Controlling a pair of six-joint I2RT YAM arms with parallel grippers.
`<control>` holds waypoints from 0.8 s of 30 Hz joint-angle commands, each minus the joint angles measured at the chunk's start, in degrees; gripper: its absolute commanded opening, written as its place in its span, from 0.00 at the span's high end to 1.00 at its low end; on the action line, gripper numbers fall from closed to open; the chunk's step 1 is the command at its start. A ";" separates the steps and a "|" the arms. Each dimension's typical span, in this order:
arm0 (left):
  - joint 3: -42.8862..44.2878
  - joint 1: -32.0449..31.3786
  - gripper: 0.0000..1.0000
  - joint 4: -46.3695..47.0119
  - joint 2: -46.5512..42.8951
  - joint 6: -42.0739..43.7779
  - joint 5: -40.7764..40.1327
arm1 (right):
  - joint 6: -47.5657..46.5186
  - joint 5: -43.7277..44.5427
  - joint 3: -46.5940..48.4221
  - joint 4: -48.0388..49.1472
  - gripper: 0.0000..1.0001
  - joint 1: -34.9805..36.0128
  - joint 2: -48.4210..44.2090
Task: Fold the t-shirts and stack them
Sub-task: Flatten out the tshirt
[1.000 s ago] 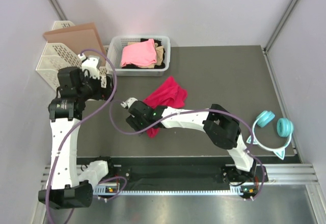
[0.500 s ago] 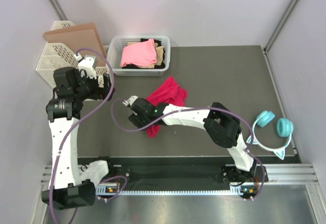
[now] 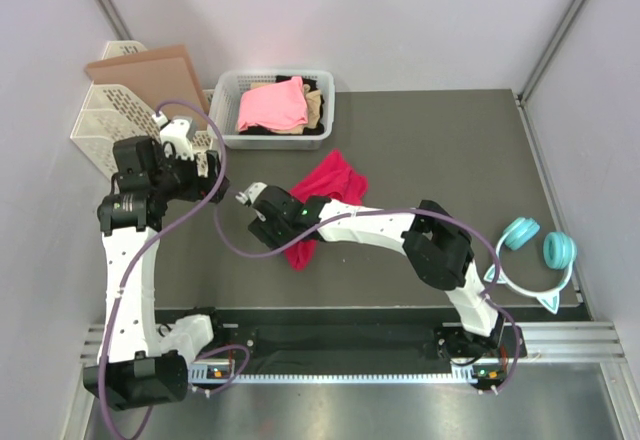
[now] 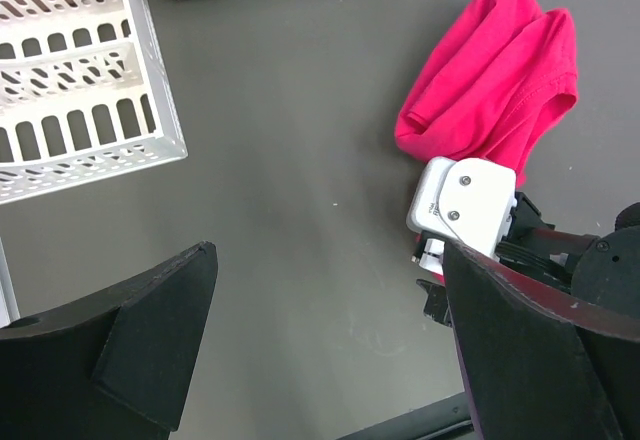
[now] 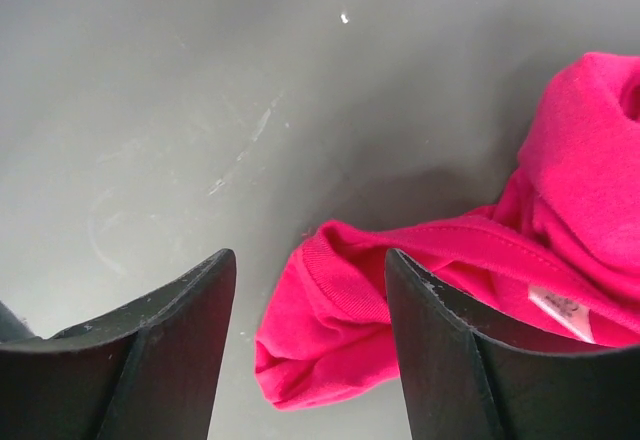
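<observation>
A crumpled crimson-magenta t-shirt [image 3: 330, 184] lies on the dark table, its near end reaching the right gripper. My right gripper [image 3: 262, 222] is open just above that end; in the right wrist view the ribbed collar [image 5: 345, 285] sits between the open fingers [image 5: 165, 350], not gripped. My left gripper [image 3: 222, 182] is open and empty, high over bare table left of the shirt; the shirt also shows in the left wrist view [image 4: 495, 85]. A light pink shirt [image 3: 272, 105], a tan one [image 3: 315, 107] and a black one [image 3: 262, 130] lie in the white basket [image 3: 225, 95].
A white slotted file rack [image 3: 105, 120] with a brown board [image 3: 150, 72] stands at the back left, also in the left wrist view [image 4: 80, 90]. Teal cat-ear headphones [image 3: 535, 260] lie at the right edge. The black base rail [image 3: 350, 335] runs along the near edge.
My left gripper has dipped a little. My right gripper has edged toward the back, away from the shirt's near end. The shirt has barely moved.
</observation>
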 commanded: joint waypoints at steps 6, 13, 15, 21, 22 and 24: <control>-0.72 1.06 0.01 2.13 -0.38 -0.24 1.28 | -1.22 -1.15 3.71 1.45 0.40 -1.60 2.45; 1.47 2.30 0.01 3.01 0.67 -1.55 1.63 | 0.45 -2.21 1.07 2.95 0.46 -1.69 3.07; 2.00 2.91 0.01 3.19 1.46 -1.91 2.07 | 0.45 -2.13 0.89 2.86 0.48 -1.69 3.16; 2.97 4.93 0.01 4.50 3.22 -2.35 2.08 | 1.42 -2.74 0.80 2.33 0.73 -1.69 2.89; 3.32 5.46 0.01 4.77 3.48 -2.26 1.99 | 1.85 -3.00 0.72 2.07 0.73 -1.69 2.72; 3.94 7.39 0.01 5.12 4.62 -2.17 2.42 | 2.30 -4.05 -0.16 1.54 0.72 -1.43 1.75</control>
